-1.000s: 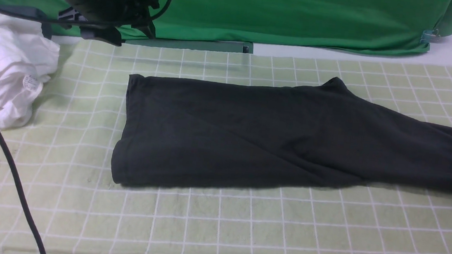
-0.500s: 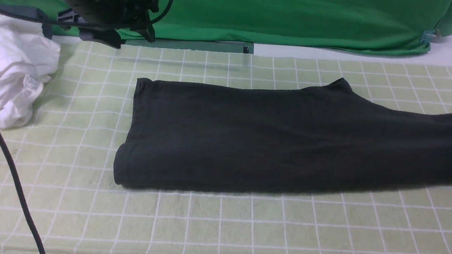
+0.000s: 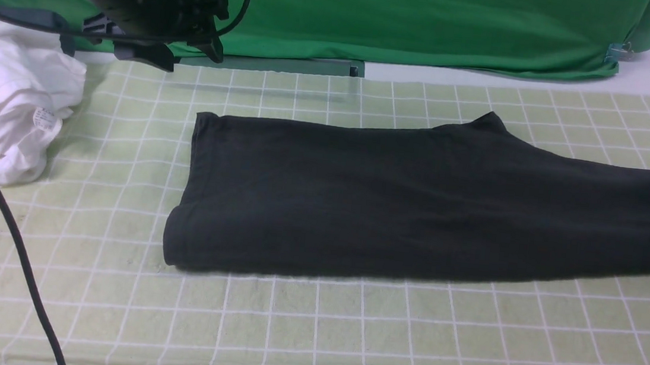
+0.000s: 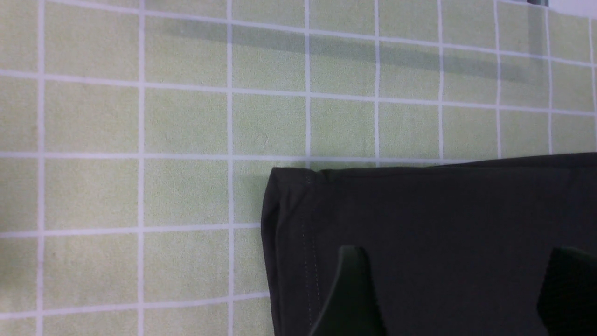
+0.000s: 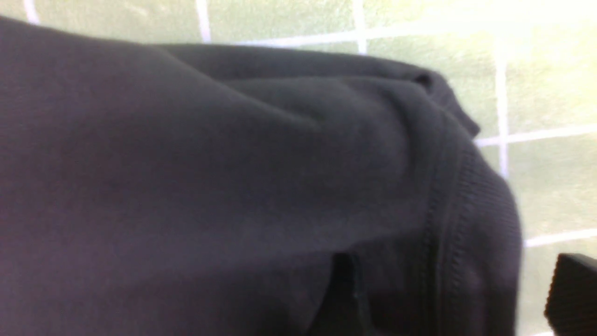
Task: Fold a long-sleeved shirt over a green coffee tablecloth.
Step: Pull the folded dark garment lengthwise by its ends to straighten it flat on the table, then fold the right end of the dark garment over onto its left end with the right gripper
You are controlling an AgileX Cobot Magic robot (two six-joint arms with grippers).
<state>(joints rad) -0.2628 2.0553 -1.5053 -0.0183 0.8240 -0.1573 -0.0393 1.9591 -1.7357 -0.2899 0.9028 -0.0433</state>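
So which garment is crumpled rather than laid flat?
The white garment at the left, bunched in a heap; the long-sleeved shirt lies flat on the tablecloth.

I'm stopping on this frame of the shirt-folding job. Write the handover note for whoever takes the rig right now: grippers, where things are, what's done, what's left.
Left gripper: open, empty, raised above the far left corner of the shirt.
Right gripper: open, low over the shirt's right end; nothing looks gripped.
Shirt: lies flat on the tablecloth as a long band running left to right, with its right end past the front view's edge.
Done: it looks folded lengthwise.
Left: probably the crosswise folds into a compact stack.
Note: a white garment sits crumpled at the left, apart from the shirt.
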